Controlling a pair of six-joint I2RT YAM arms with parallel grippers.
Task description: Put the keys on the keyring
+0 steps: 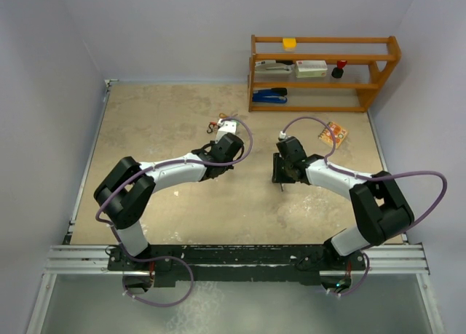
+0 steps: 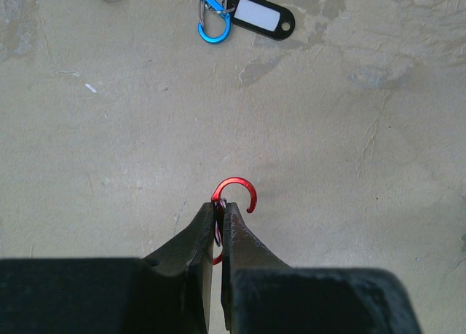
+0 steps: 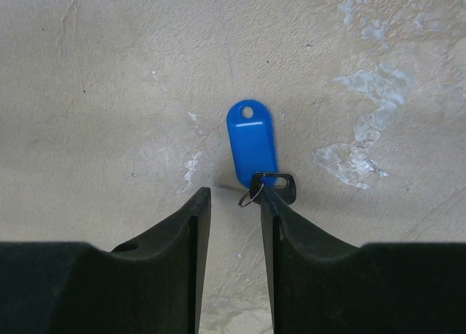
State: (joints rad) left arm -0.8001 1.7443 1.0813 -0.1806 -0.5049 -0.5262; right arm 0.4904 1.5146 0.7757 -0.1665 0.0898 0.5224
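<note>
You have one blue-tagged key (image 3: 252, 146) on the table. Its tag points to 12 o'clock from the right gripper (image 3: 233, 194), and its black head sits right at the tip of the 3 o'clock finger. Those jaws stand partly apart with the key's metal ring between them. Your left gripper (image 2: 219, 207) is clamped tight on one red S-clip (image 2: 234, 180). Well off at its 12 o'clock lie one blue clip (image 2: 212, 27) and one black tag (image 2: 261, 15).

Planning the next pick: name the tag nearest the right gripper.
The blue tag, at the right gripper; the black tag lies ahead of the left gripper.
</note>
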